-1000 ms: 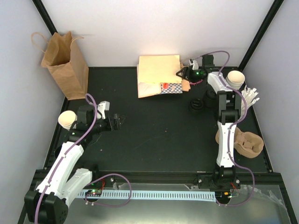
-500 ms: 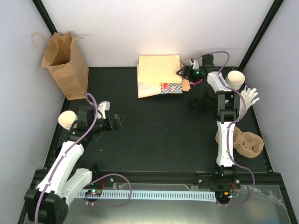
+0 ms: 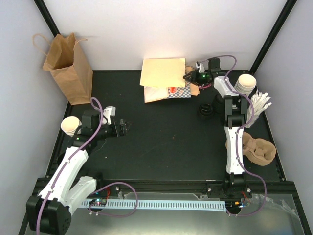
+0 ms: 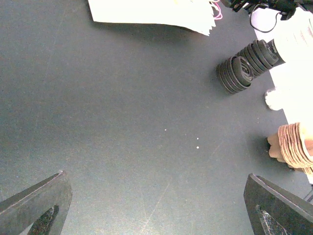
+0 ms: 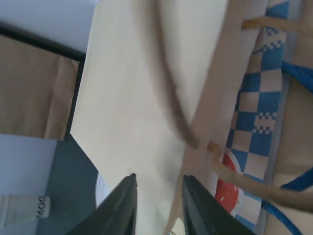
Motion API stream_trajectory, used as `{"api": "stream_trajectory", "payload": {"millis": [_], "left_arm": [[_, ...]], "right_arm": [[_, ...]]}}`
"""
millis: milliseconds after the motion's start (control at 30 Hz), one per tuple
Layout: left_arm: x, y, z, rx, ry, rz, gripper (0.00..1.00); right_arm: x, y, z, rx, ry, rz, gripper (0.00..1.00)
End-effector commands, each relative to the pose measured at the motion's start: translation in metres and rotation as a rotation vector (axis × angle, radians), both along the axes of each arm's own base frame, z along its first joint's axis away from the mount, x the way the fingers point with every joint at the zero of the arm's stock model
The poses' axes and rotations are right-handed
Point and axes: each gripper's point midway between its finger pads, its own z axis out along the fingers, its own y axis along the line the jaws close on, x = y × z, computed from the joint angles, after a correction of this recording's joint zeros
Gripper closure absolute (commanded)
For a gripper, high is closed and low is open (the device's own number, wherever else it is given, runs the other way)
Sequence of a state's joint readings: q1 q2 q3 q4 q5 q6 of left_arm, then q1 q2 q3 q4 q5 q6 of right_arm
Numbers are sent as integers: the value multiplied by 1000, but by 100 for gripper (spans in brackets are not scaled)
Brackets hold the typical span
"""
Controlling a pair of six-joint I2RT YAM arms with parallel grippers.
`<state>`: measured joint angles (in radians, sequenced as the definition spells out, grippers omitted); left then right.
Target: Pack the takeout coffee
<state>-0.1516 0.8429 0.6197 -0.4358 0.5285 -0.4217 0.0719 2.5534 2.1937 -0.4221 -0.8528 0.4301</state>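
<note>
Black tabletop (image 3: 166, 147), pale walls (image 3: 146, 29) on three sides. Brown paper bag (image 3: 68, 73) upright at far left corner. Cream paper bag (image 3: 164, 73) flat at far centre. Right gripper (image 3: 190, 78) at its right edge, jaws drawn narrow, nothing pinched between yet. White cups (image 3: 246, 83) stacked far right, just beside white sticks (image 3: 261, 102); one more at left edge. Left gripper (image 4: 154, 178) spread wide over bare table, holding nothing.

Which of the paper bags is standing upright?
The brown bag at the far left, its open top facing up; the cream bag is lying down.
</note>
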Motion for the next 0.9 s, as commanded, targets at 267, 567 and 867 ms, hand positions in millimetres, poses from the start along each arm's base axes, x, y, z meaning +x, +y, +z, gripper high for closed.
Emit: {"api": "stream_trajectory", "payload": {"millis": [267, 567, 867], "left_arm": [[9, -3, 27, 3, -76, -17, 1], [8, -2, 28, 8, -78, -17, 1], [7, -1, 27, 7, -68, -11, 1]], "right_arm": [[7, 8, 24, 69, -69, 24, 62], [17, 4, 7, 45, -54, -14, 48], [20, 11, 2, 85, -59, 7, 46]]}}
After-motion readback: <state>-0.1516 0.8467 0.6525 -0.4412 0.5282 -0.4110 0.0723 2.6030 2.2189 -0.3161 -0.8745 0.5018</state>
